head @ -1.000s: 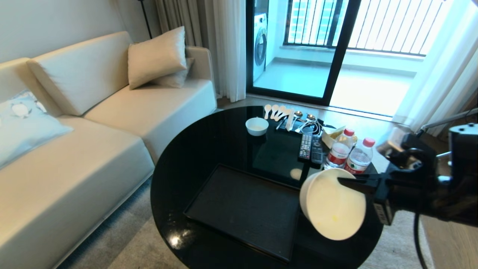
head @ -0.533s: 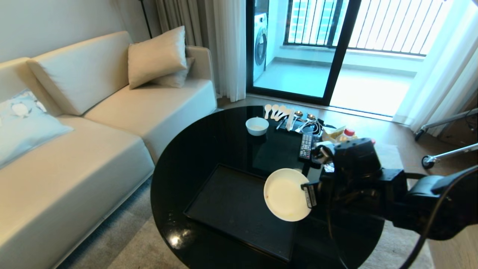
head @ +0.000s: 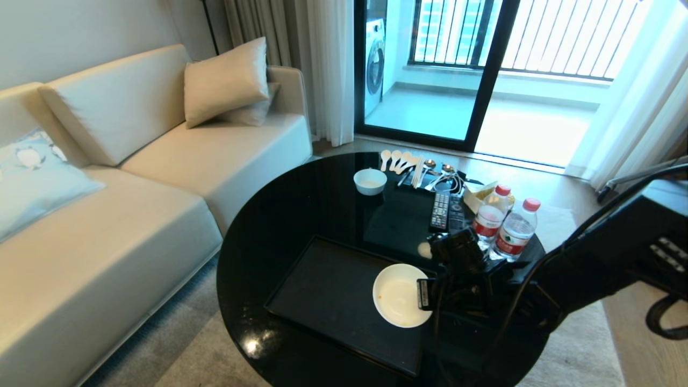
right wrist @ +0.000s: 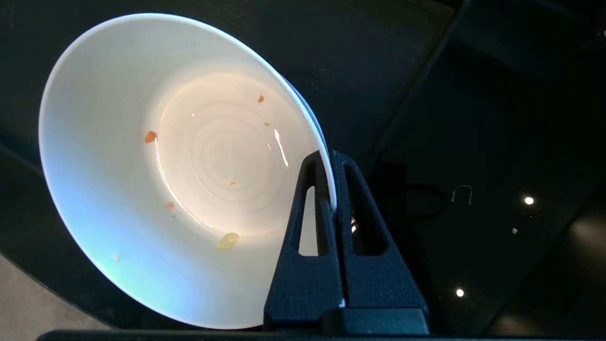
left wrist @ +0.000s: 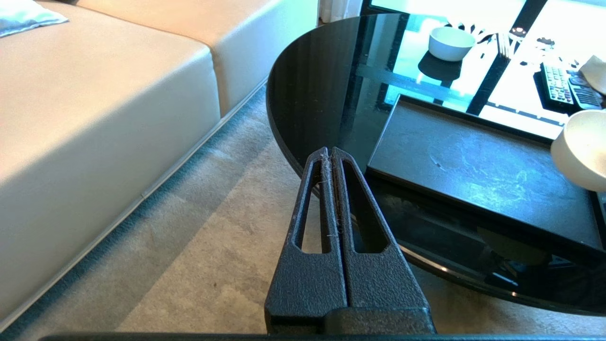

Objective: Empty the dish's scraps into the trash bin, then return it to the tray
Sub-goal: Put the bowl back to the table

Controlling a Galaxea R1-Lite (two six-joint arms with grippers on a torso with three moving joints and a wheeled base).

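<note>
The dish (head: 400, 295), nearly emptied with only crumbs clinging inside, hangs over the right end of the tray (head: 333, 290). I should level it, lower gently, and release only once it is seated. My right claw (right wrist: 331, 189) pinches its right rim, closed tight; the left claw (left wrist: 330, 156) idles, closed, beside the surface (head: 301, 199).

Daylight enters through the balcony door (head: 473, 80), overexposed at the far floor. The glossy black worktop (head: 301, 204) mirrors the window as bright glare patches; small specular spots near its front edge. Sofa (head: 107, 226) evenly lit, soft shadows. Dish (right wrist: 142, 156) interior glares, bluish cast at rim. Head view bows at edges.
</note>
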